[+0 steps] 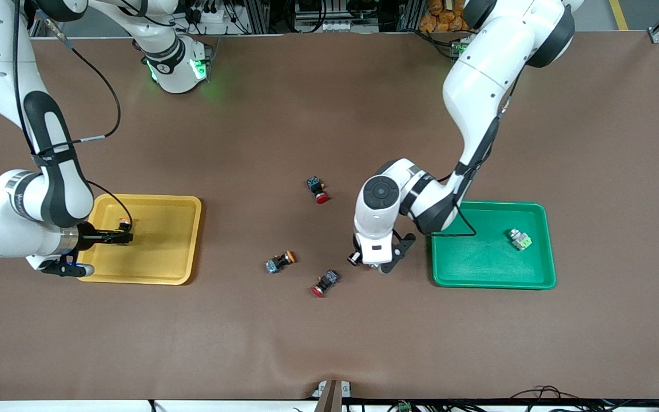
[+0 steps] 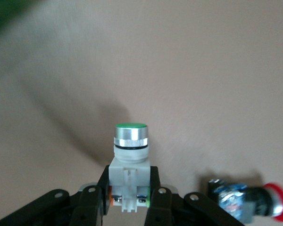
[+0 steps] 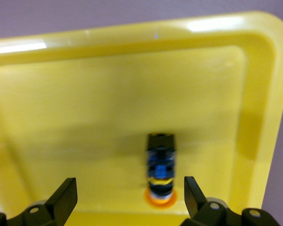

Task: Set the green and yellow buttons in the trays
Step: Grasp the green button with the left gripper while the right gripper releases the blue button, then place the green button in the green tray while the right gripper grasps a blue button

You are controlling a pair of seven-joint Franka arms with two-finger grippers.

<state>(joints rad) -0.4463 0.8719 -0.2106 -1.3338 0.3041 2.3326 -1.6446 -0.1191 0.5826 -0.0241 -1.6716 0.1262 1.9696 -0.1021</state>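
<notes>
My left gripper (image 1: 370,258) is shut on a whitish-grey button with a green cap (image 2: 130,155) and holds it just above the table, between the green tray (image 1: 478,274) and the loose switches. A second grey-green button (image 1: 519,239) lies in the green tray. My right gripper (image 1: 115,236) is open over the yellow tray (image 1: 158,257). A black-and-blue button with an orange-yellow cap (image 3: 161,172) lies on the yellow tray's floor (image 3: 85,117) between the open fingers, nearer one of them. Another yellow-capped button (image 1: 281,262) lies on the table mid-way between the trays.
Two black switches with red caps lie on the table: one (image 1: 318,190) farther from the front camera, one (image 1: 325,282) beside the loose yellow-capped button and close to my left gripper; it also shows in the left wrist view (image 2: 250,205).
</notes>
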